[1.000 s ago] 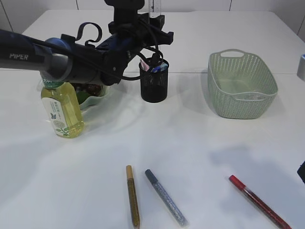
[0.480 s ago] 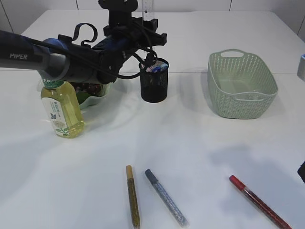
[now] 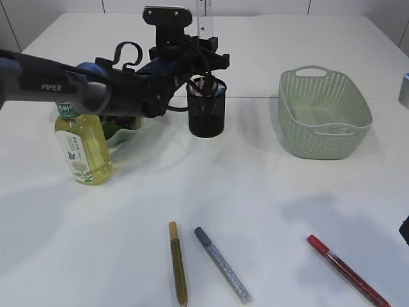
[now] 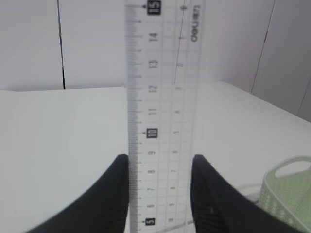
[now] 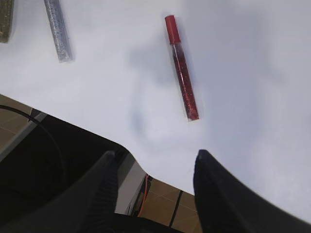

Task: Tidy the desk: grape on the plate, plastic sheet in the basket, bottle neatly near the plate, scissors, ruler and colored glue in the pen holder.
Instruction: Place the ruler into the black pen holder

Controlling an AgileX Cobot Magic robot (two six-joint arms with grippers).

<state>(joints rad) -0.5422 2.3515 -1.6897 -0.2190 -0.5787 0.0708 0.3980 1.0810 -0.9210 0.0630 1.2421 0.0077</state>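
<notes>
Clearly the left gripper (image 4: pixel 160 194) pinches the ruler (image 4: pixel 163 97) upright, directly above the pen holder (image 3: pixel 206 115). Released tilted, it may catch the rim and tip out. The right gripper (image 5: pixel 153 187) hangs open, empty.

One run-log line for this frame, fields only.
left end effector: holds ruler upright over pen holder | right end effector: open, empty | three glue pens: on table

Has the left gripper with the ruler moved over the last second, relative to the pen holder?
Yes. The left gripper has moved slightly down; the ruler now stands directly over the pen holder.
</notes>
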